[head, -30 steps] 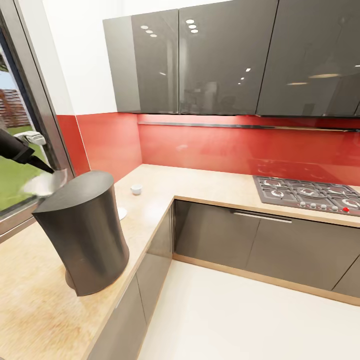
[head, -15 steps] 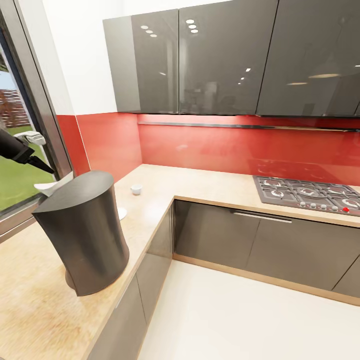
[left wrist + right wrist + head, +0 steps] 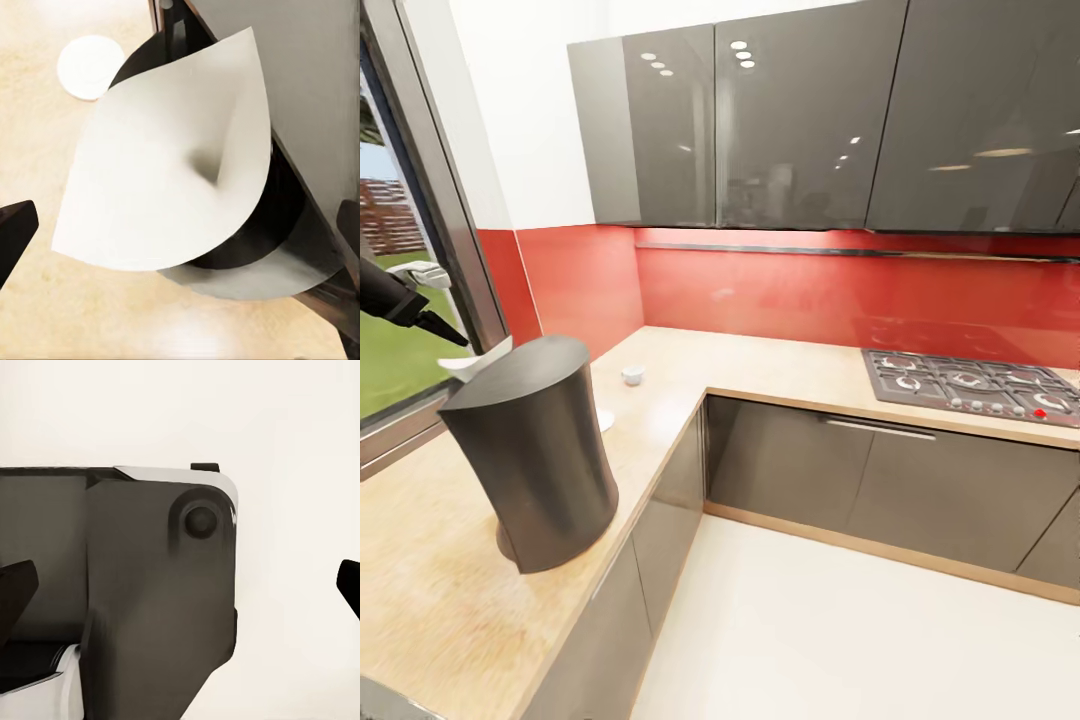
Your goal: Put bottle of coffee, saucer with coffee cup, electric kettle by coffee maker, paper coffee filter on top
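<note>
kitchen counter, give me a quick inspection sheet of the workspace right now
Surface: the kitchen countertop, beige, L-shaped, over dark grey cabinets.
Job's things: the coffee maker stands upright near the counter's front edge. The paper coffee filter lies on its far top edge, overhanging. The coffee cup sits on bare counter near the corner. The saucer lies flat beyond the maker, apart from the cup.
Clutter: nothing seen.
Grippers: left gripper open beside the filter; right gripper open, facing the robot's own dark body.
Cables: nothing seen.
Surroundings: gas hob, red backsplash, window.
</note>
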Controlling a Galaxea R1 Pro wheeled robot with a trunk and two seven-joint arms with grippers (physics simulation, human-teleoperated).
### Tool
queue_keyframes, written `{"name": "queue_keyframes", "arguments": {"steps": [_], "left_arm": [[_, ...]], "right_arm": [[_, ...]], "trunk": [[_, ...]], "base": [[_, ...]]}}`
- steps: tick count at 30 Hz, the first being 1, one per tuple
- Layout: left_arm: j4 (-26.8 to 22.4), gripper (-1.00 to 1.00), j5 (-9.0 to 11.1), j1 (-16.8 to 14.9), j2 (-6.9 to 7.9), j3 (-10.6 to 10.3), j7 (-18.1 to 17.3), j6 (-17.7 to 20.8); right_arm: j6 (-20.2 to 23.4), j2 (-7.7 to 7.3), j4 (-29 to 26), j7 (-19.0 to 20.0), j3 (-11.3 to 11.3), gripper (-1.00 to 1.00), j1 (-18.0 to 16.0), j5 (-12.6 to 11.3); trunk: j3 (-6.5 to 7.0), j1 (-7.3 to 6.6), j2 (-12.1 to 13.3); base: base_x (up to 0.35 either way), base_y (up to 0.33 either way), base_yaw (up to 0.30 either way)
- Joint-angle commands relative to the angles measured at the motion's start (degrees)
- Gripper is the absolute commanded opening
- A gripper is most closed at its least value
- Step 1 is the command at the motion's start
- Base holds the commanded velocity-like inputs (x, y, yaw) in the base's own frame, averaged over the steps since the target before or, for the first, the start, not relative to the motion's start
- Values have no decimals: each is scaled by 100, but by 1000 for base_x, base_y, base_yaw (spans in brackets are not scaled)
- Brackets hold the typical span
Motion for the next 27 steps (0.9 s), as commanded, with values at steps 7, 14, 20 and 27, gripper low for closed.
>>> {"name": "queue_keyframes", "arguments": {"steps": [7, 14, 20, 27], "left_arm": [[-525, 100, -60, -6, 15, 520, -36, 97], [-844, 100, -68, -12, 28, 910, -36, 131], [-867, 100, -68, -28, 31, 932, -36, 153], [-881, 100, -67, -38, 30, 933, -36, 191]], "right_arm": [[-17, 1, 3, -2, 1, 100, -4, 1], [-17, 1, 3, -6, -3, 100, -4, 1], [-17, 1, -5, -7, -7, 100, -4, 1], [-17, 1, -6, -6, -8, 100, -4, 1]], "trunk": [[-13, 3, -12], [-13, 3, -12], [-13, 3, -12], [-4, 3, -12]], "base": [[-14, -4, 0], [0, 0, 0], [0, 0, 0], [0, 0, -131]]}}
